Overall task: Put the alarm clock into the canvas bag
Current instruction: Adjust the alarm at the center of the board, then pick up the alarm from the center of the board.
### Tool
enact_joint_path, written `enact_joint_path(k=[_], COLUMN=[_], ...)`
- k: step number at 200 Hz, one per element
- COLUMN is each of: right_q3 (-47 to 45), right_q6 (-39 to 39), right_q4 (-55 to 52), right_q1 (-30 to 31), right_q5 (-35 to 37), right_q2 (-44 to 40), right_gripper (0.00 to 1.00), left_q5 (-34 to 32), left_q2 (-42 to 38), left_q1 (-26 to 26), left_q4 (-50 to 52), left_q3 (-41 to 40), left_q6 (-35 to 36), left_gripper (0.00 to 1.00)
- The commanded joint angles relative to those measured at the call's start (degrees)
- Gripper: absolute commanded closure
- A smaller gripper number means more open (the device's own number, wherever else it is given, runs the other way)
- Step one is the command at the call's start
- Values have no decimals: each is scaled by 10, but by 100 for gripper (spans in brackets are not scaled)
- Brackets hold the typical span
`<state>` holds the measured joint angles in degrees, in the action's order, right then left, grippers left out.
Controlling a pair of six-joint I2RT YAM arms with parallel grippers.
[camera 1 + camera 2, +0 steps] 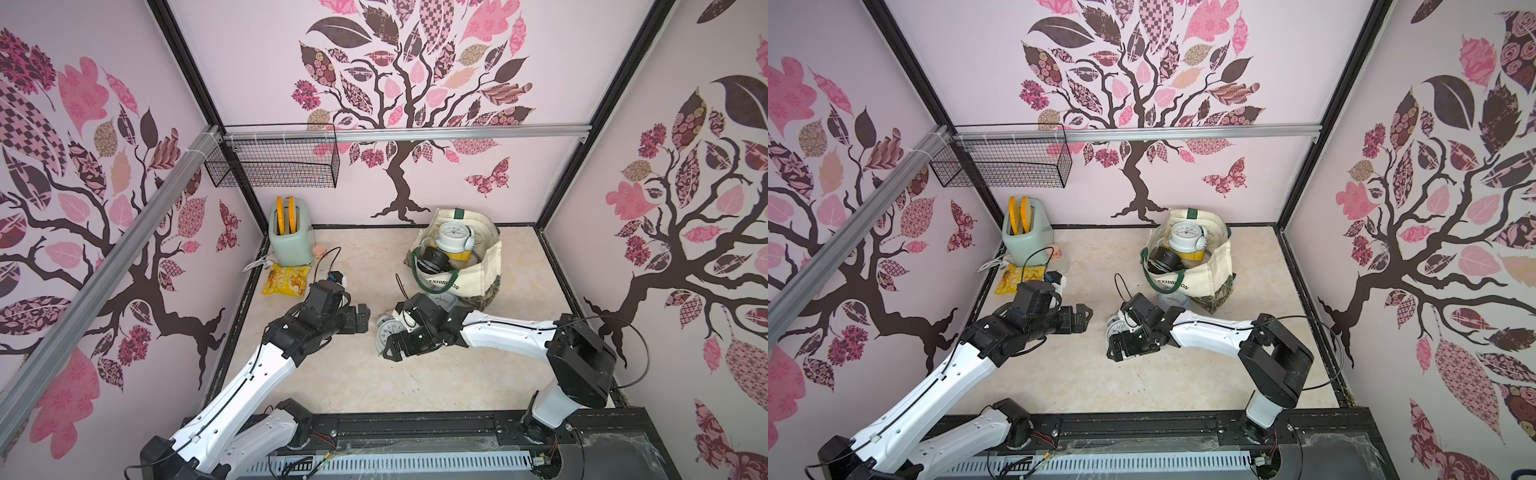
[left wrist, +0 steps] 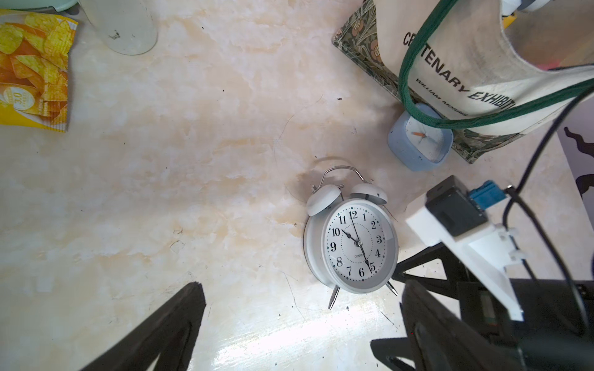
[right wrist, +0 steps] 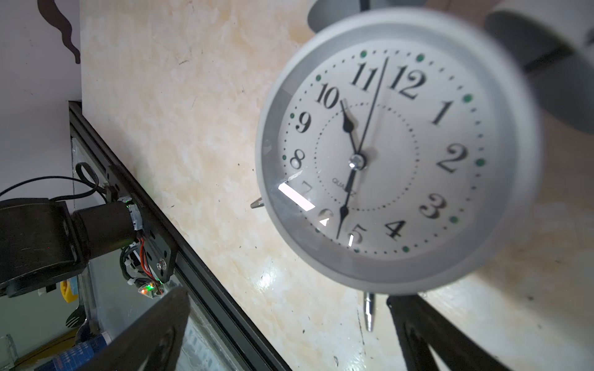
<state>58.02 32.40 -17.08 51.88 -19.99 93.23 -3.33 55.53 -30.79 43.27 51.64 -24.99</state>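
Rail (image 1: 415, 428), front edge: both arm bases mounted on it. Chip bag (image 1: 286, 280): flat on table (image 1: 332, 374), just in front of toaster (image 1: 289, 243). Left gripper (image 1: 359, 318): jaws wide apart, empty, near alarm clock (image 1: 388, 330). That alarm clock: white, twin bells, lying face up on table, outside bag (image 1: 478, 266). Right gripper (image 1: 392, 349): jaws spread, at alarm clock's feet, nothing clamped. Blue clock (image 2: 419, 141): against bag's foot. Bag: upright, mouth open, other clocks (image 1: 453, 232) inside.
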Motion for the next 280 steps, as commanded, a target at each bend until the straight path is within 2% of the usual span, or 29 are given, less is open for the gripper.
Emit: enact_joint_path(k=[1,22,29,42,92,117,136,194,280], right_q3=[11,3,18,63,210,280,292,311,324], right_q6=[-24,-60,-80,-116,-211,-251,-270,-297,-298], right_q4=[-41,-40,-51,-83,-131,-176,-170,-174,-191], right_q1=[-30,-92,-101,-102,-102,-101,-95,-68,-60], right_q5=[42,43,63,112,178,173,156,147,197], right_q2=[-64,-79,-71,-41,85,152,180,238,285], right_gripper=[0,0,1,4,27,36,40,43,49], left_q5=[8,35,47,57,60,53,47,37,30], left_q2=[2,1,2,3,-2,-14,-23,-37,-69], left_q1=[2,2,2,2,2,2,2,2,2], left_q4=[9,4,-2,-10,-22,-22,-25,-19,-12], left_q3=[9,-9,-18,-32,-52,-58,-64,-68,-64], left_q6=[29,36,34,25,15,18,24,40,52], left_gripper=[2,2,2,2,2,2,2,2,2])
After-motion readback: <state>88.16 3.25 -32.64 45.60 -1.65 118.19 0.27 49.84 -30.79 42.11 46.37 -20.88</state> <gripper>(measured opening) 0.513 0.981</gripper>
